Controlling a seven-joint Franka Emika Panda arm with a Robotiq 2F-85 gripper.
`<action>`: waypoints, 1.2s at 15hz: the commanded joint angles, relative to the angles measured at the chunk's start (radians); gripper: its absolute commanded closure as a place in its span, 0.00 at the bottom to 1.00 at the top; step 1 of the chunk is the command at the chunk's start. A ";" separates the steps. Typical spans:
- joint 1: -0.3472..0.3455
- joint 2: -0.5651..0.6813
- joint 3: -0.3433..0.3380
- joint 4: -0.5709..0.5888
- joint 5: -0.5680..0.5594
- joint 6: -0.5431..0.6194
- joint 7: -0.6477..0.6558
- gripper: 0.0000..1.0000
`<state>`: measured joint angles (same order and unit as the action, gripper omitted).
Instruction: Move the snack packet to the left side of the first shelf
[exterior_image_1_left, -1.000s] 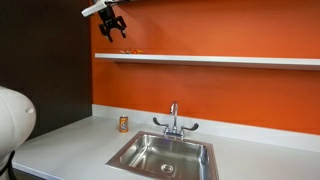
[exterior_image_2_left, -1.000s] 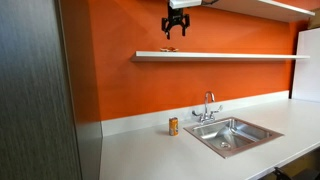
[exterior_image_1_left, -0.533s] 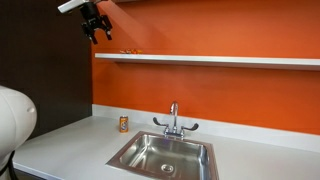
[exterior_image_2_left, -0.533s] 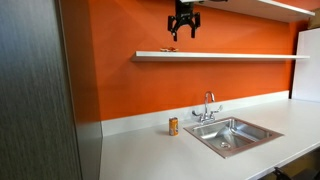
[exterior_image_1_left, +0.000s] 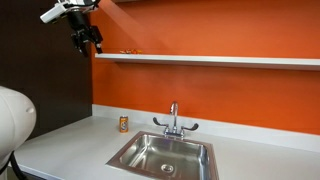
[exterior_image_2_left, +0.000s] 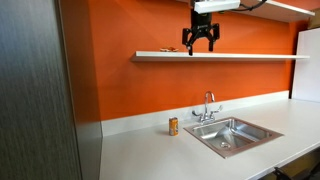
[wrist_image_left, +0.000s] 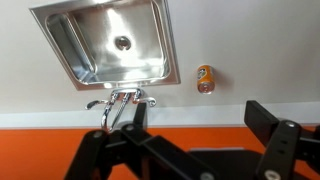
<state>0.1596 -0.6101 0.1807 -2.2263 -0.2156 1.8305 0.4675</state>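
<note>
The snack packet (exterior_image_1_left: 127, 51) is a small orange-red shape lying near the left end of the first shelf (exterior_image_1_left: 220, 60), a long white board on the orange wall. It shows in both exterior views, and the other one has the packet (exterior_image_2_left: 168, 51) on the shelf (exterior_image_2_left: 240, 56) too. My gripper (exterior_image_1_left: 86, 40) hangs in the air off the shelf's end, clear of the packet and a little above shelf height. It is open and empty, as the exterior view (exterior_image_2_left: 200, 38) and the wrist view (wrist_image_left: 195, 125) also show. The wrist view does not show the packet.
A steel sink (exterior_image_1_left: 165, 155) with a faucet (exterior_image_1_left: 174, 120) is set in the grey countertop below. A small upright can (exterior_image_1_left: 124, 124) stands beside it, also in the wrist view (wrist_image_left: 205, 78). A dark panel (exterior_image_1_left: 40, 70) borders the wall beside the gripper.
My gripper has drawn back sideways from above the packet, away from the shelf and slightly lower. The packet stays on the shelf.
</note>
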 joint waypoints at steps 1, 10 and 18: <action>-0.050 -0.097 0.023 -0.139 0.031 0.062 0.035 0.00; -0.086 -0.111 -0.080 -0.295 0.049 0.223 -0.140 0.00; -0.155 -0.061 -0.175 -0.340 0.041 0.291 -0.280 0.00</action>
<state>0.0451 -0.6834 0.0089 -2.5508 -0.1899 2.0929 0.2428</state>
